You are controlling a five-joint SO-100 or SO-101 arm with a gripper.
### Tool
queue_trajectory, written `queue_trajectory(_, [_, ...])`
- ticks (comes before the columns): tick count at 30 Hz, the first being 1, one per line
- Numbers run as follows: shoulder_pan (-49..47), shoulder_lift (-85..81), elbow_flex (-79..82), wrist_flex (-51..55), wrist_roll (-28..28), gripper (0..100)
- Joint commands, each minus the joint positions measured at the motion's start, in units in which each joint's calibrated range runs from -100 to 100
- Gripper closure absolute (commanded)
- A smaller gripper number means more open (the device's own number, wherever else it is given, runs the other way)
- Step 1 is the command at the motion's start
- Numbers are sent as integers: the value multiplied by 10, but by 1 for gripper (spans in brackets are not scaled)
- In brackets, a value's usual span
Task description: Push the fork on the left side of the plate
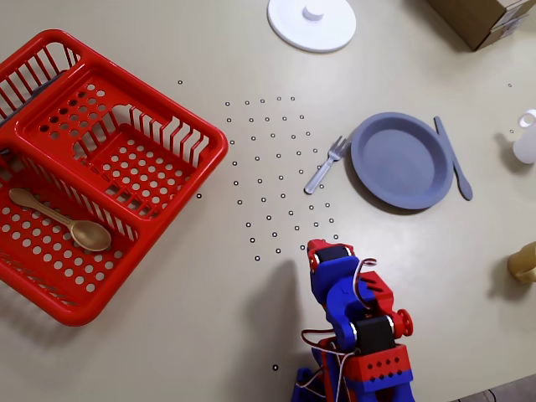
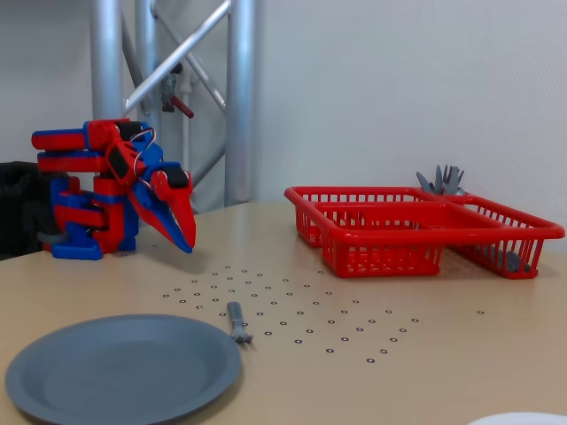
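Observation:
The grey-blue fork (image 1: 326, 166) lies on the table just left of the grey-blue plate (image 1: 402, 159) in the overhead view. Its tines are close to the plate's rim and its handle points down-left. In the fixed view the fork (image 2: 236, 320) lies at the right edge of the plate (image 2: 124, 367). My red and blue gripper (image 1: 322, 246) hovers below the fork in the overhead view, apart from it. Its fingers are together and point down at the table in the fixed view (image 2: 185, 244). It holds nothing.
A grey-blue knife (image 1: 453, 157) lies right of the plate. A red basket (image 1: 126, 180) at the left holds a tan spoon (image 1: 63, 222). A white disc with a knob (image 1: 311, 21), a cardboard box (image 1: 490, 17) and small containers (image 1: 526, 138) stand at the far and right edges.

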Motion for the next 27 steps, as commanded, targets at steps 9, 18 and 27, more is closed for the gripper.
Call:
queue_trajectory(9, [5,-8,5,3,-2,100])
queue_trajectory(18, [-25,-6,5,3,2,100])
queue_trajectory(27, [-2,323,-209,-137,-25,100])
